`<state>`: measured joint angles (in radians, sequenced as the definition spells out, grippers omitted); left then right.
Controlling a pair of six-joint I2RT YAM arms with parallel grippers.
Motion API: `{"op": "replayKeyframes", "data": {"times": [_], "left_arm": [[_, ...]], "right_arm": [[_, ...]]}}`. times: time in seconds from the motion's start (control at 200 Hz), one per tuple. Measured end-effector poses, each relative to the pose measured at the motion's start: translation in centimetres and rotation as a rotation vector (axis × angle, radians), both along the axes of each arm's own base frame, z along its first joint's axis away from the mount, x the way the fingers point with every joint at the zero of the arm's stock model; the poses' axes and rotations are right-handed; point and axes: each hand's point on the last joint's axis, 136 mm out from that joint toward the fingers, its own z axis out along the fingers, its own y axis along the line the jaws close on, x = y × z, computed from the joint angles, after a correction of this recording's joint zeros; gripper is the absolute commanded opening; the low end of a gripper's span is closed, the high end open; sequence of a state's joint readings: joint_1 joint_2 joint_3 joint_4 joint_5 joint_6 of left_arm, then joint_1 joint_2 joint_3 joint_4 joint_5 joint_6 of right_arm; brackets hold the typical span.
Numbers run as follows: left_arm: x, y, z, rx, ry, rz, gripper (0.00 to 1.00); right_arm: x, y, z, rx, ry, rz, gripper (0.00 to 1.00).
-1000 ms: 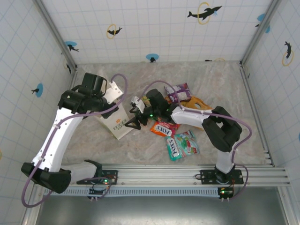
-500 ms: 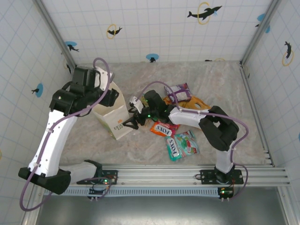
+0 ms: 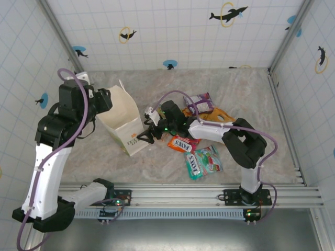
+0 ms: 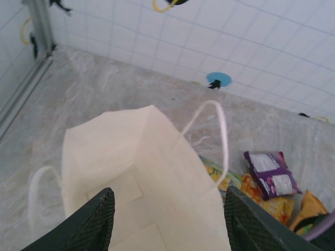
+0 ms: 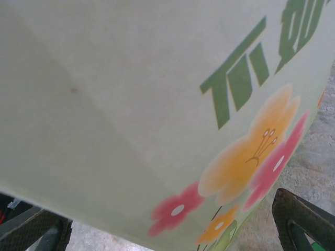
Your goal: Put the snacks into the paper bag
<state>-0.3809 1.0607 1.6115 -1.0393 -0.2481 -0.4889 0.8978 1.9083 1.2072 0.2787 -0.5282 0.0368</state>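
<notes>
Left side of the desk [image 3: 246, 89], the paper bag [image 3: 124, 117] stands mouth-up just below the open, empty left hand [image 4: 168, 209], but the snacks [image 3: 182, 142] lie to its right, closer to the wide-open right hand [image 3: 145, 130].

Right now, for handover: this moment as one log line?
left claw: open above paper bag | right claw: open beside bag | snacks: on table

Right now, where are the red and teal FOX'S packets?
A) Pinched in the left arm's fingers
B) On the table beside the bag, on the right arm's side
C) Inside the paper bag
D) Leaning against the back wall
B: the red FOX'S packet and the teal FOX'S packet lie flat on the table, next to the open paper bag and outside it.
</notes>
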Motion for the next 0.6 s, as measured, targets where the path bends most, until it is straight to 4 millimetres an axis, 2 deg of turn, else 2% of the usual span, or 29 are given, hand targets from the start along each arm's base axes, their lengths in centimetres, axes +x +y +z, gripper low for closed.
{"op": "replayKeyframes", "data": {"times": [0.18,0.365,0.6], "left_arm": [[-0.4,2.1,-1.7,0.027,0.081,0.141,0.57],[-0.7,3.8,-1.8,0.074,0.106,0.237,0.59],[-0.3,4.7,-2.0,0.114,0.122,0.293,0.58]], "right_arm": [[0.0,0.0,0.0,-0.001,0.0,-0.002,0.99],[0.1,0.2,-0.2,-0.002,0.006,-0.001,0.99],[-0.3,0.5,-0.4,-0.005,0.008,0.008,0.99]]}}
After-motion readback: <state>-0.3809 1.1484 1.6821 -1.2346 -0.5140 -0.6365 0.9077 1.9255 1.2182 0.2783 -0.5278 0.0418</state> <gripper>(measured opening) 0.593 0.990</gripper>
